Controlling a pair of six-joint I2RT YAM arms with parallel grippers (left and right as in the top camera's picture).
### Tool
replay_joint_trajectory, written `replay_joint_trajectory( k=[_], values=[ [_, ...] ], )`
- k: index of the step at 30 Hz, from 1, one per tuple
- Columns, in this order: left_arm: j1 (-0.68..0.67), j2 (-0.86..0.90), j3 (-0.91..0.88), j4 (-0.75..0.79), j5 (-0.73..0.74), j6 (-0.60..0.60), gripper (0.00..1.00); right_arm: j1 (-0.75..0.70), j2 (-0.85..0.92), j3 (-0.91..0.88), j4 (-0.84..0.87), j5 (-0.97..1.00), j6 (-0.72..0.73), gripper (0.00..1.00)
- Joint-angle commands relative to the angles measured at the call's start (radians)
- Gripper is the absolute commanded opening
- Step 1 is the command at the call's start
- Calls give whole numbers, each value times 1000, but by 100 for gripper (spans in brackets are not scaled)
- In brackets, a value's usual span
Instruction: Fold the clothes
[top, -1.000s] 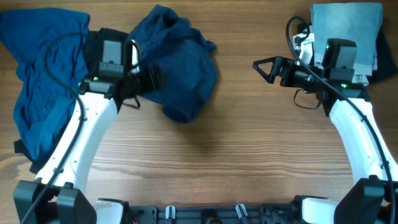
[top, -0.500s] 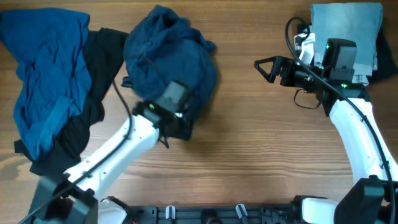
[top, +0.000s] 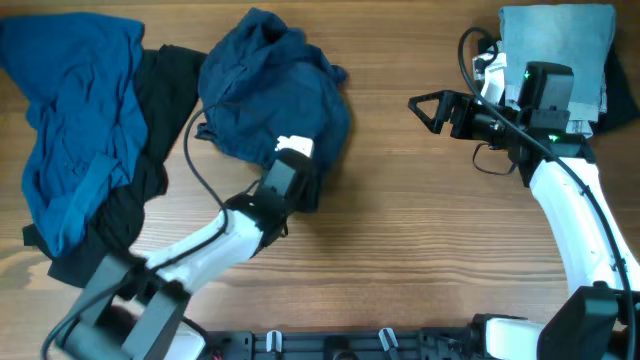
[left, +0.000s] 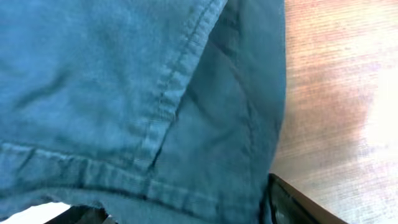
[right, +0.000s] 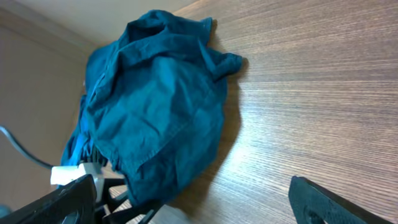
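The dark navy denim shorts (top: 270, 90) lie crumpled at the back middle of the table. They also show in the right wrist view (right: 155, 106). My left gripper (top: 303, 188) is at their near right edge. In the left wrist view the hemmed fabric (left: 124, 93) fills most of the frame and lies between my spread fingers (left: 180, 214), which are open around the edge. My right gripper (top: 428, 108) is open and empty over bare wood to the right of the shorts, with its fingers wide apart (right: 189, 186).
A brighter blue garment (top: 70, 130) lies heaped at the far left, over a black piece (top: 150, 150). A folded pale blue denim piece (top: 555, 40) lies at the back right behind the right arm, with a dark piece (top: 620, 90) under it.
My left arm has swung from the left side of the shorts round to their near right edge, uncovering the black piece. The right arm has not moved.
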Motion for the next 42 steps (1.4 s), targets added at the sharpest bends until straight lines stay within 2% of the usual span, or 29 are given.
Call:
replay_joint_trajectory(
  k=[1, 2, 3, 4, 5, 6, 11, 13, 19, 22, 26, 28, 34, 37, 42],
  values=[
    [-2, 129, -6, 86, -17, 5, 68, -3, -15, 16, 0, 8, -18, 100],
    [-2, 158, -6, 103, -17, 5, 64, -3, -15, 16, -1, 11, -18, 99],
    [-2, 179, -5, 111, -17, 5, 51, -3, -15, 16, -1, 17, -17, 100],
    [-2, 186, -5, 114, -18, 5, 17, -3, -15, 16, 0, 27, -18, 100],
    [-2, 185, -5, 119, -19, 5, 6, -3, -15, 16, -1, 29, -17, 100],
    [-2, 177, -3, 147, -26, 5, 4, -3, -15, 16, 0, 29, -17, 99],
    [-2, 13, 71, 95, -25, -47, 4, -3, -15, 16, -4, 29, -29, 99],
    [-2, -128, 133, 76, -25, -52, 4, -2, -15, 16, -11, 29, -35, 99],
    [33, -500, 204, 319, -25, -52, 4, 3, -15, 16, -13, 29, -38, 100],
    [33, -587, 204, 322, -24, -52, 4, 35, -11, 16, -12, 38, -67, 99],
    [33, -619, 204, 313, -24, -53, 4, 85, 23, 13, -13, 43, -59, 99],
    [33, -615, 204, 305, -24, -53, 4, 99, 42, 8, -27, 40, -23, 94],
    [33, -601, 204, 286, -24, -52, 4, 100, 58, -11, -42, -61, 20, 92],
    [33, -601, 204, 289, -24, -52, 4, 102, 100, -11, -19, -99, 19, 91],
    [33, -601, 204, 289, -24, -52, 4, 106, 219, -18, 90, -240, -10, 85]
  ],
)
